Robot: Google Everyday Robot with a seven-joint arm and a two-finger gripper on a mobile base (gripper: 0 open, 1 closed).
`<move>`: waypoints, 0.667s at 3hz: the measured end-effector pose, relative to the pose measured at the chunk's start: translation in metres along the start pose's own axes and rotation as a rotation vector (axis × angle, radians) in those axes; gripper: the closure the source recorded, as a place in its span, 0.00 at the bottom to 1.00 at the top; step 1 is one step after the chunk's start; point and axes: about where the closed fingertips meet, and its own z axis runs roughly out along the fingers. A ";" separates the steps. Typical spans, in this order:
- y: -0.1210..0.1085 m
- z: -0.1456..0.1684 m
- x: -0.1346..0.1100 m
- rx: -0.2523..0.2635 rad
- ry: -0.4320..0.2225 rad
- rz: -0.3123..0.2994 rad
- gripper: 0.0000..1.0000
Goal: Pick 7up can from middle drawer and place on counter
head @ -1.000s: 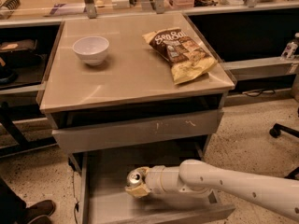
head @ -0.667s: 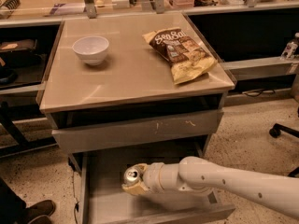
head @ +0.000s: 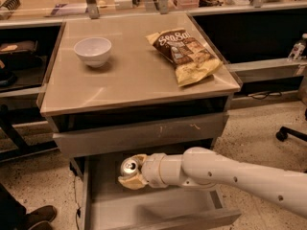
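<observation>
Gripper [head: 131,172] sits lower centre of frame, inside the open middle drawer [head: 148,209]. Its tan fingers [head: 128,183] are clamped either side of the 7up can [head: 129,166], shiny top showing. Arm comes in from lower right. Counter [head: 129,87] is above, mid-frame, w/ white bowl [head: 93,51] upper left and chip bag [head: 188,55] upper right, well apart.

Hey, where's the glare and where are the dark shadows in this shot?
Camera view: a soft sheen lies on the counter, with a small shadow beside the white bowl; the gap under the counter is in deep shadow; the 7up can glints on top, held in the gripper over the dim middle drawer.
</observation>
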 end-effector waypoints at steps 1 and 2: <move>0.001 -0.012 -0.040 0.018 0.004 -0.035 1.00; 0.001 -0.025 -0.072 0.037 0.010 -0.072 1.00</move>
